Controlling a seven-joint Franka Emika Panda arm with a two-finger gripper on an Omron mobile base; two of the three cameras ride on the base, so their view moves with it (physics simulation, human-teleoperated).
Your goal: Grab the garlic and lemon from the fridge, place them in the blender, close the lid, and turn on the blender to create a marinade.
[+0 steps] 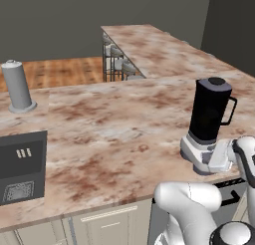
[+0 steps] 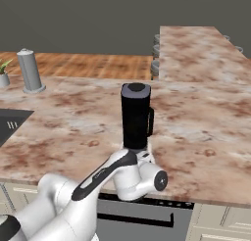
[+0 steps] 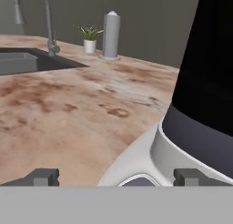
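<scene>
The blender (image 1: pixel 209 124) stands near the counter's front edge, a black jar with a side handle on a light grey base (image 2: pixel 142 156). The lid (image 1: pixel 215 81) sits on top of the jar and shows as a blue-grey cap (image 2: pixel 136 89) in the right base view. My gripper (image 3: pixel 117 177) is open and low against the front of the blender base (image 3: pixel 150 155), its fingertips (image 3: pixel 43 176) spread wide on either side of the round button (image 3: pixel 136 181). Nothing is between them. The hand (image 1: pixel 220 157) is right at the base. Garlic, lemon and fridge are out of view.
A grey cylinder canister (image 1: pixel 17 87) stands at the far left of the marble counter (image 1: pixel 109 134), beside a small potted plant (image 3: pixel 89 38). A dark sink (image 3: pixel 27 61) with a faucet (image 3: pixel 48 22) lies to the left. An island with stools (image 1: pixel 117 60) runs behind.
</scene>
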